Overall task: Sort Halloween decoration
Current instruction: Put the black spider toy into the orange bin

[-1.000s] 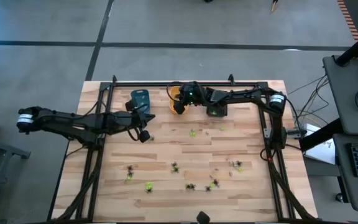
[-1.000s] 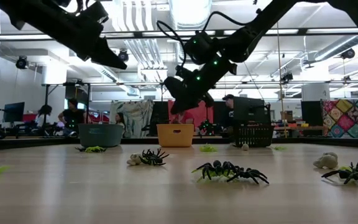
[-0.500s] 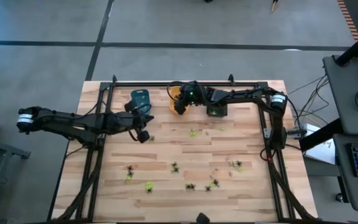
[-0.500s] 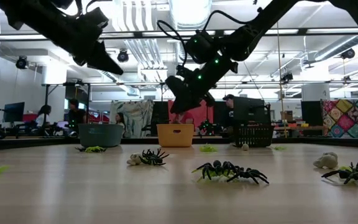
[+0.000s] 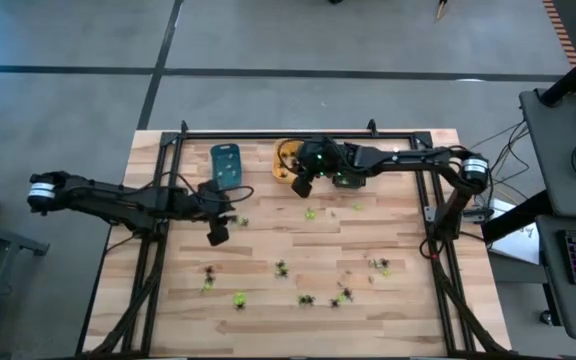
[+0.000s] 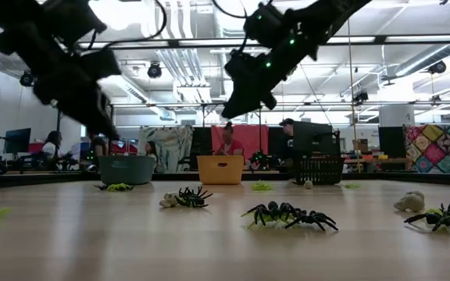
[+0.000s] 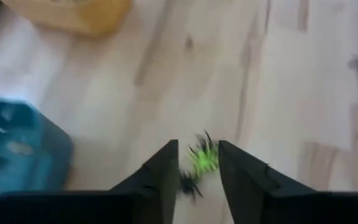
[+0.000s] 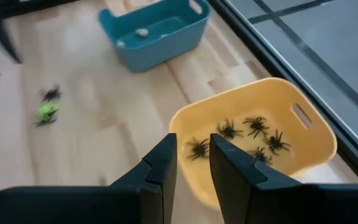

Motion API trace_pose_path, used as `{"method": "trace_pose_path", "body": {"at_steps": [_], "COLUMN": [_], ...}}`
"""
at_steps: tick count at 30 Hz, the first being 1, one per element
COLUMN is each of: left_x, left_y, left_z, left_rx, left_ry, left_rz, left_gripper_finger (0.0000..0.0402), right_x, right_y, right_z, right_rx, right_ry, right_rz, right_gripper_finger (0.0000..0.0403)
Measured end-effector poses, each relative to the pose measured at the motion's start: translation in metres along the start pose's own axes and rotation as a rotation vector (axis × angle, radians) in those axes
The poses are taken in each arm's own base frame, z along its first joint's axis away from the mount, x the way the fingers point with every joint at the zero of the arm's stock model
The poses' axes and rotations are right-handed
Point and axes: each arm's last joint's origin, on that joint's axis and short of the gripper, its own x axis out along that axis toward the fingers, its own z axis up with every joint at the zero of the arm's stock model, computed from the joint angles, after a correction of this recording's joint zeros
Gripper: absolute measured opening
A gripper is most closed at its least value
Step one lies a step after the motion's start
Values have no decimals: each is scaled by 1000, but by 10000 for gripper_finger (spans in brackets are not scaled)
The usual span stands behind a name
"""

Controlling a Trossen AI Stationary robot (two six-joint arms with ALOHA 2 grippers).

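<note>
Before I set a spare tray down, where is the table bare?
Bare wood lies at the left edge, beside the left arm, and right of the black tray. The near middle is crowded with spiders; the left fingers hover over the middle.

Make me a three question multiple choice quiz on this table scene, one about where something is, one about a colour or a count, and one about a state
1. Where are the black spiders that are already sorted?
A. in the orange tray
B. in the blue tray
C. on the floor

2. What colour is the spider between the left gripper's fingers?
A. white
B. yellow-green
C. orange

3. How are the right gripper's fingers?
A. shut on a spider
B. shut on the tray's rim
C. apart, holding nothing

Answers:
1. A: the right wrist view shows them inside the orange tray.
2. B: the left wrist view shows it bright yellow-green.
3. C: a gap shows between the fingers, with nothing in it.
</note>
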Motion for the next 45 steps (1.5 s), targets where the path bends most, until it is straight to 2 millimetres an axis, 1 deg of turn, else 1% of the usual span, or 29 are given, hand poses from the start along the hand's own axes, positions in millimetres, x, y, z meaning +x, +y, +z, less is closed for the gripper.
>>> {"method": "trace_pose_path", "body": {"at_steps": [4, 7, 13, 17, 20, 26, 37, 40, 45], "left_x": [7, 10, 16, 23, 27, 33, 52, 55, 57], "left_y": [-1, -1, -2, -2, -2, -3, -7, -8, -9], "left_z": [-18, -27, -32, -37, -37, -38, -37, -35, -35], "left_rx": [-18, -9, -14, -17, -11, 4, 22, 24, 25], "left_ry": [54, 78, 50, 39, 42, 68, 162, 178, 185], "left_rz": [0, 0, 0, 2, 25, 45, 102, 107, 104], "left_gripper_finger": [134, 146, 148, 149, 149, 149, 147, 135, 95], "right_x": [-19, -32, -51, -59, -64, -65, -63, -63, -63], "right_y": [9, 13, 13, 12, 11, 11, 12, 12, 12], "right_z": [-8, -15, -30, -39, -42, -47, -50, -50, -50], "right_rx": [-17, -10, 31, 52, 62, 72, 70, 69, 68], "right_ry": [-9, -18, -65, -89, -97, -96, -94, -94, -91], "right_rz": [23, 35, 49, 52, 53, 56, 59, 59, 58], "right_gripper_finger": [83, 87, 87, 84, 86, 90, 91, 91, 91]}}
